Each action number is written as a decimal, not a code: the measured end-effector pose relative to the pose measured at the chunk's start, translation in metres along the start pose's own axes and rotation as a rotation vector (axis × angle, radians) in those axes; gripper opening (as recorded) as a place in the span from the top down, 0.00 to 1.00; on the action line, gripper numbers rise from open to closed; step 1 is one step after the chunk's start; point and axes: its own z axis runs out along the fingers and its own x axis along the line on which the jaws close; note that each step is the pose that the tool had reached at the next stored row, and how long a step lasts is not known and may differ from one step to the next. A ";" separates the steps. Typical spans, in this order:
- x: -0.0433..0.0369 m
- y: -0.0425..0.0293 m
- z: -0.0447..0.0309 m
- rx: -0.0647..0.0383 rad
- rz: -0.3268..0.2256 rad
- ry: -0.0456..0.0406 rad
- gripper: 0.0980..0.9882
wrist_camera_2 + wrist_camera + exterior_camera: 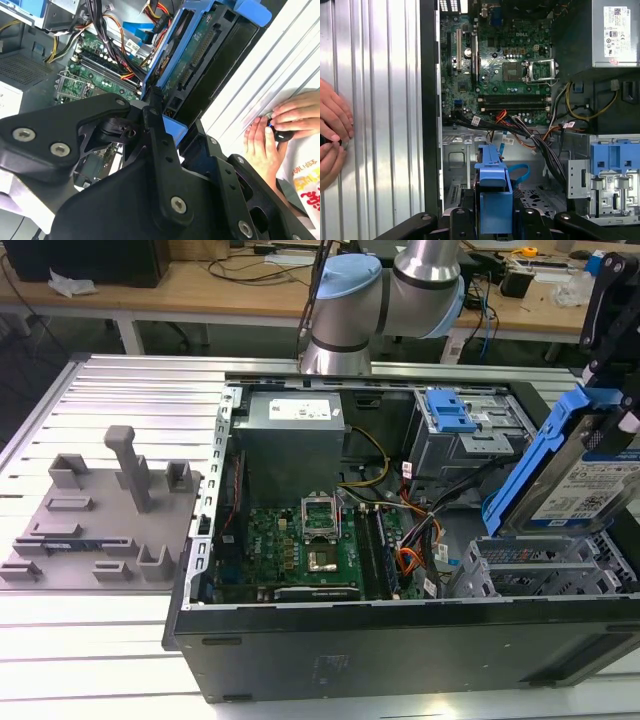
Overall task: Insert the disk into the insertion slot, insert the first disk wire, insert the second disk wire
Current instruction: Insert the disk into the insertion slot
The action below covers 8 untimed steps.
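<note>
- While gripper point(492, 219) clamps the disk point(605, 490) by its blue frame, the label face is left bare; fingers closed on the frame sides.
- Disk hangs tilted above the slot point(540, 565), at the case point(400, 645) corner on the exterior view's right. Not in the bay yet. My read: the tilt lets the low end lead in.
- Second wire point(520, 172) loops low in the case, just beside the frame, so within reach of the bay. I can't tell where its plug sits.
- Orange/black bundle point(530, 135) runs from the board point(495, 65) toward the cages.
- Person's hands point(332, 132) rest on the table point(120, 660) outside the case edge, well apart from the gripper.
</note>
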 end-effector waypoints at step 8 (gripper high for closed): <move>0.0017 -0.0002 0.0013 0.000 0.000 0.0001 0.70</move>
